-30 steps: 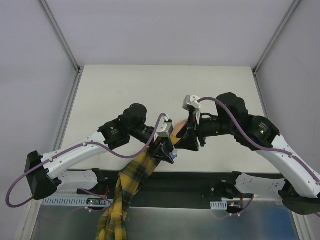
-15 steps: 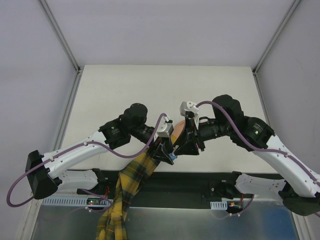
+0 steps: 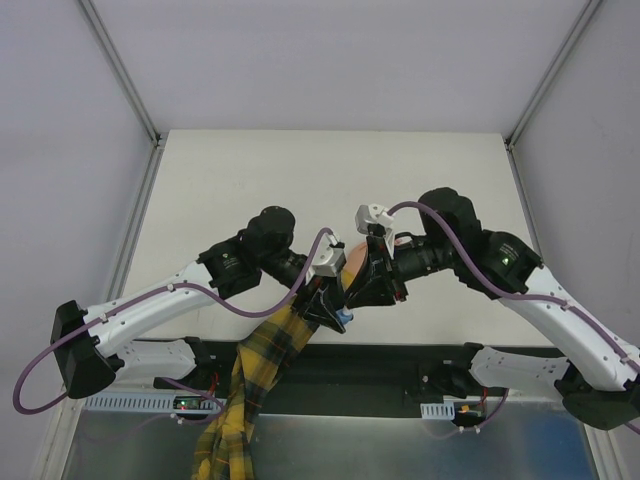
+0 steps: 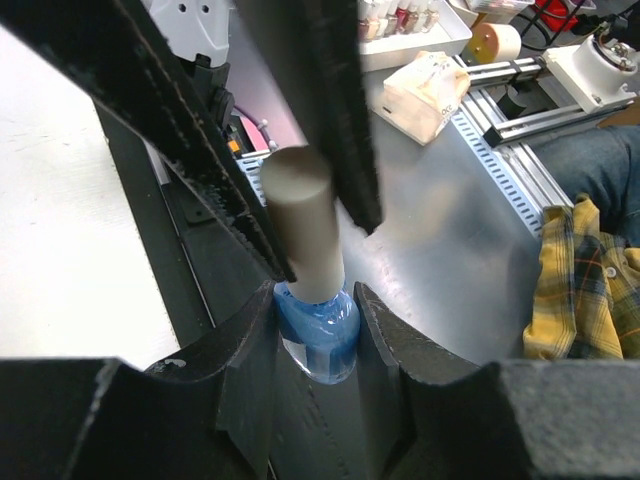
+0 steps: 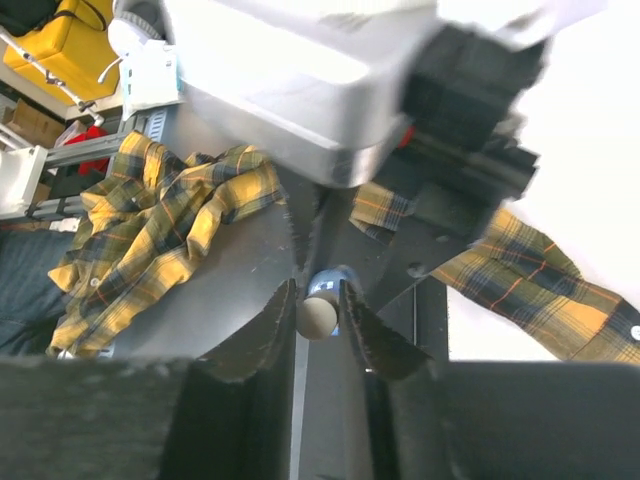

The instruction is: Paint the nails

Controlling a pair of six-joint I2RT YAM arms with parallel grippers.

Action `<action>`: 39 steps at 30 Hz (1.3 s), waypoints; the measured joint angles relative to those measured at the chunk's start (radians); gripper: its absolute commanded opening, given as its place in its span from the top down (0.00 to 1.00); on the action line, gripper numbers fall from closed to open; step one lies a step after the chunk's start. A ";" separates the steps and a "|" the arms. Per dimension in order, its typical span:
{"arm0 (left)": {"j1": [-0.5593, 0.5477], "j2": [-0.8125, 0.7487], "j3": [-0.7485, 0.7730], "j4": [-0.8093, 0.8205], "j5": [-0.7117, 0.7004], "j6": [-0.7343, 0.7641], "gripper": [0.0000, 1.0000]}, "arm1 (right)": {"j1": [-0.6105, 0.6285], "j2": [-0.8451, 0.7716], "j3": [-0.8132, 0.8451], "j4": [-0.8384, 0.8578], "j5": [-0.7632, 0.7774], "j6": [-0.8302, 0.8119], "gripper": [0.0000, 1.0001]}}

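Both arms are folded inward, elbows out, so the wrists meet nose to nose over the near middle of the worktop (image 3: 300, 180). The left claw (image 3: 330, 305) reaches in from the left, angled down, and is clamped on the small blue polish bottle (image 4: 316, 335). In its wrist view you can see a finger pressed on each side of the glass.

The right claw (image 3: 362, 285) comes in from the right and points down at the same spot. It's closing on the bottle's grey cap (image 4: 298, 222), which stands upright on the bottle neck with a finger on each side.

The peach-coloured hand (image 3: 357, 258) only just peeks out behind the two claws, right where they meet. Its yellow plaid sleeve (image 3: 262, 352) trails off the near edge toward the lower left. The nails themselves are buried under all that hardware, so I can't make out a single one, or tell which are tinted.
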 measured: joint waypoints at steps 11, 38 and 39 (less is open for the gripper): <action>0.037 -0.048 -0.016 -0.027 -0.205 -0.013 1.00 | -0.024 0.017 -0.002 0.037 0.098 -0.029 1.00; 0.128 -0.144 -0.227 0.179 -0.927 0.068 1.00 | 0.206 0.245 0.002 0.269 1.180 0.523 0.95; 0.128 -0.142 -0.227 0.182 -0.927 0.067 1.00 | 0.205 0.245 0.002 0.269 1.180 0.523 0.91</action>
